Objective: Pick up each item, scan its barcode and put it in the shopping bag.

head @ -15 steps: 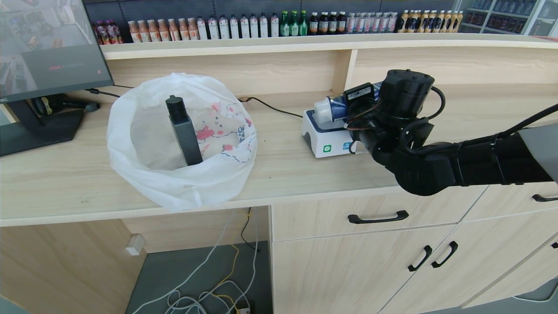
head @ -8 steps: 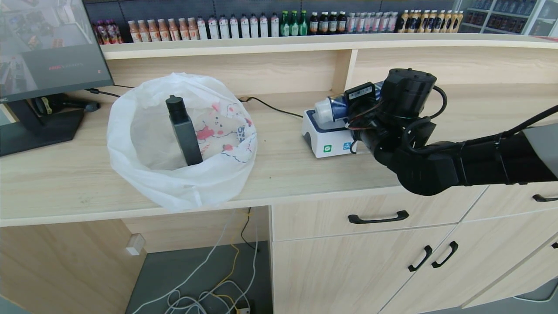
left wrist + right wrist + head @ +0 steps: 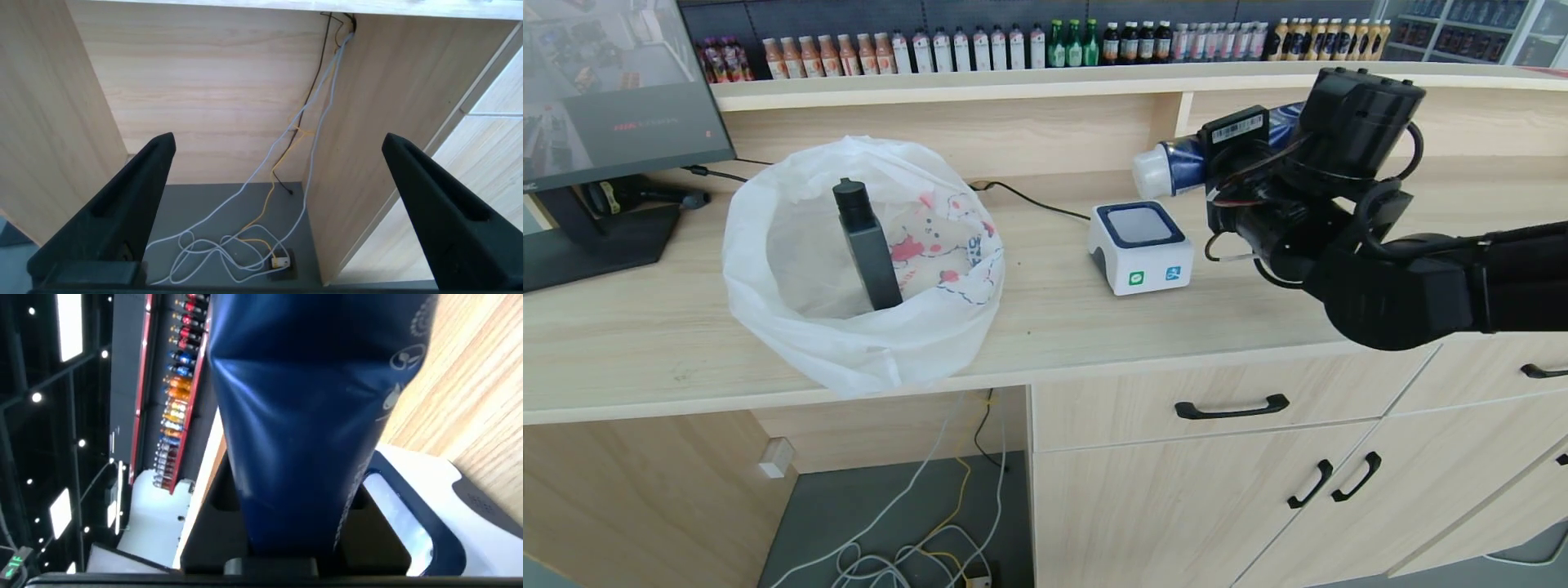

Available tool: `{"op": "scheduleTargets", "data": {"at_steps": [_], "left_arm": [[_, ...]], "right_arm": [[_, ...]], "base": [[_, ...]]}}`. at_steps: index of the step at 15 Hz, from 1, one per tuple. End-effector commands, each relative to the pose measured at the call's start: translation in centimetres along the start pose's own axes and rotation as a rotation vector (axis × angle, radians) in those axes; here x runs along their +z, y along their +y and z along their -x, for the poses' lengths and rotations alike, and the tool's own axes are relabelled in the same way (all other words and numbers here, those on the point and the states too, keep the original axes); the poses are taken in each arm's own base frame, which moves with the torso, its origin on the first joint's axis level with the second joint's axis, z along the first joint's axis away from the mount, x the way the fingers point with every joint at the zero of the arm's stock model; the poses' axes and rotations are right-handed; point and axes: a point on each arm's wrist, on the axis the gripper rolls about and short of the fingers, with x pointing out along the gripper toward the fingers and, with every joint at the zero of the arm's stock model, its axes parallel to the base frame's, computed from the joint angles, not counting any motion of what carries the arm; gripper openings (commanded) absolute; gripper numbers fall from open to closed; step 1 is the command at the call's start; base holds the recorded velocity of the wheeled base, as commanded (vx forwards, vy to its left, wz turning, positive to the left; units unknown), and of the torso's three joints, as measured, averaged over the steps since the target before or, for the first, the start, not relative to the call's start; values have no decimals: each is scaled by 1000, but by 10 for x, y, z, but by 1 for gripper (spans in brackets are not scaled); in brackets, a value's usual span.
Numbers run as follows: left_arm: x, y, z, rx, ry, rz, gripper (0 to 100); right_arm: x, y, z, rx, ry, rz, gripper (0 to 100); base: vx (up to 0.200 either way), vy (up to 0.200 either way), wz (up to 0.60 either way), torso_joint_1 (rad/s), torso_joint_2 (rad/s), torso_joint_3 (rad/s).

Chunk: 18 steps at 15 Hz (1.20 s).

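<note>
Lifted tube in right end effector

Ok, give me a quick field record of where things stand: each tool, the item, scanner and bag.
right tool: shut on the blue tube
blue tube: lying sideways in the air, white cap toward the bag side, above the scanner and apart from it
scanner: on the counter, window facing up
shopping bag: open on the counter, dark bottle standing inside
left tool: open, empty, facing the recess under the counter
</note>
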Motion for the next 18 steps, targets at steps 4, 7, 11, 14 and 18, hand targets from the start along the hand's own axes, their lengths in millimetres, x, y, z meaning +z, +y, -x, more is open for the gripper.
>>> {"op": "scheduleTargets", "data": {"at_steps": [4, 7, 11, 14, 18], "left_arm": [[0, 0, 0, 0, -1, 0, 100], [0, 0, 0, 0, -1, 0, 100], [0, 0, 0, 0, -1, 0, 100], [0, 0, 0, 0, -1, 0, 100], [0, 0, 0, 0, -1, -2, 100]], "right_arm": [[34, 72, 62, 130, 0, -22, 0], [37, 83, 118, 181, 83, 105, 0], [43, 72, 172, 314, 100, 403, 0], [41, 19, 203, 465, 155, 811, 0], [38, 7, 199, 509, 98, 1141, 0]], "base": [[0, 0, 0, 0, 0, 0], [0, 0, 0, 0, 0, 0], [0, 0, 0, 0, 0, 0], [0, 0, 0, 0, 0, 0], [0, 0, 0, 0, 0, 0]]}}
